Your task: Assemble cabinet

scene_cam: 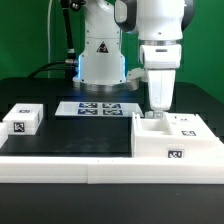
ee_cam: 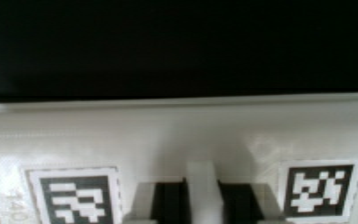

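I count one large white boxy plastic cabinet case (scene_cam: 178,140), two small white tagged plastic blocks, one well apart from that case and one inside it, one flat white marker board (scene_cam: 95,108) and one long white rail (scene_cam: 70,170).

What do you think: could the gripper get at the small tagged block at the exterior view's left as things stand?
Probably yes: the small block lies alone on the table, nothing over it; the gripper, low at the cabinet case, would need lifting first.

I note a black surface (scene_cam: 75,135) carrying the marker board (scene_cam: 98,108), lying flat; a long white border rail (scene_cam: 60,168) edges its front.
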